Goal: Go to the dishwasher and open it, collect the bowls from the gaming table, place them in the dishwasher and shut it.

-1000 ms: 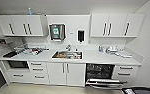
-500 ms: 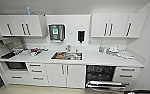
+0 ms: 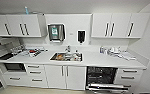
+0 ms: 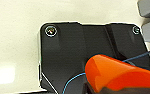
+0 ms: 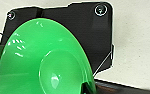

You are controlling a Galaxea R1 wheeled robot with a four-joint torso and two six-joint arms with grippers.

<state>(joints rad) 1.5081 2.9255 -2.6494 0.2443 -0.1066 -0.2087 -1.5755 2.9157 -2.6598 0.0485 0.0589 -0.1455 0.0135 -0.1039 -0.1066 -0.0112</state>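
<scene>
The dishwasher (image 3: 101, 77) stood open under the white counter (image 3: 96, 60), right of the sink (image 3: 66, 57), its door (image 3: 106, 87) folded down and the dark inside showing. One green bowl (image 5: 44, 60) sat large before the right wrist camera and one orange bowl (image 4: 116, 73) before the left wrist camera, each close against its arm's dark plate. Whether either pincer was wide, narrow or clamped on its bowl could not be told.

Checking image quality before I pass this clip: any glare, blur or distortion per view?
Head view: soft, wide-angle bending of the counter. Left wrist view: bright glare patch on the pale floor, orange bowl blurred. Right wrist view: small highlights on the green bowl.
</scene>
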